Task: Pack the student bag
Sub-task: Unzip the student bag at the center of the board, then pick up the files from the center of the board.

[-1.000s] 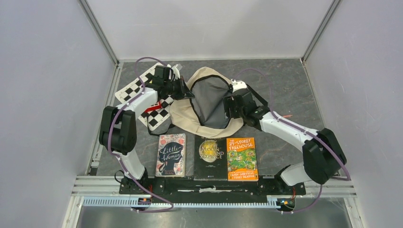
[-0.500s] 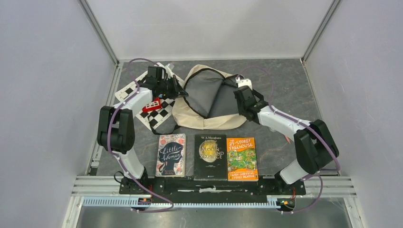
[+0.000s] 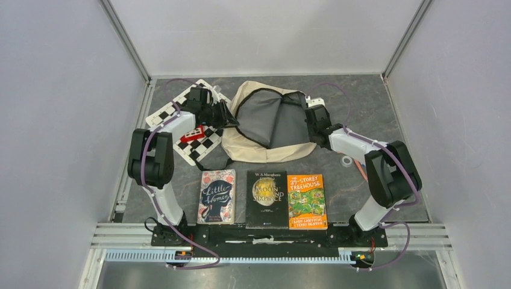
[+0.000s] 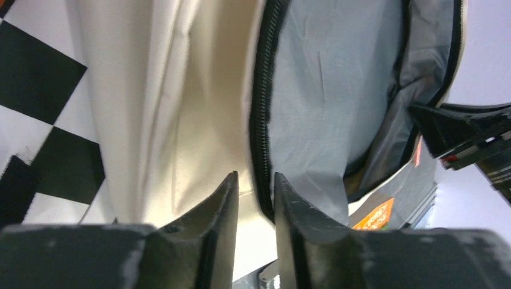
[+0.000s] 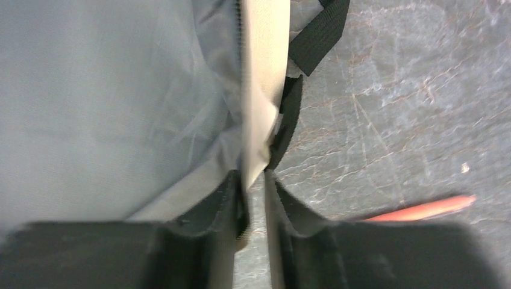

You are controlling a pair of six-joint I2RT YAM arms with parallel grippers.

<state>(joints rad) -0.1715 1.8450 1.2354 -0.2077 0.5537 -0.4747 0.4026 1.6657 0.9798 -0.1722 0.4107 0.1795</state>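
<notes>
The student bag (image 3: 241,143), cream canvas with grey lining (image 3: 265,120), lies at the table's middle back with its mouth spread open. My left gripper (image 3: 228,119) is at its left rim. In the left wrist view the jaws (image 4: 256,176) stand a little apart, with the black zipper edge (image 4: 260,120) running between the fingertips. My right gripper (image 3: 308,115) is at the bag's right rim. Its jaws (image 5: 254,174) are parted narrowly, the cream rim (image 5: 260,90) ends right at the tips, and bare table shows through the gap.
Three books lie in a row near the front: Little Women (image 3: 217,196), The Moon and Sixpence (image 3: 267,198) and an orange Treehouse book (image 3: 307,201). A checkerboard sheet (image 3: 172,111) with a red piece (image 3: 191,137) lies left. An orange pen (image 5: 422,209) and small ring (image 3: 347,162) lie right.
The bag has gone from held up and open to lying lower and wider. The right arm swung back to the bag's right rim. The left gripper's jaws have parted slightly, and the right's have narrowed from wide open.
</notes>
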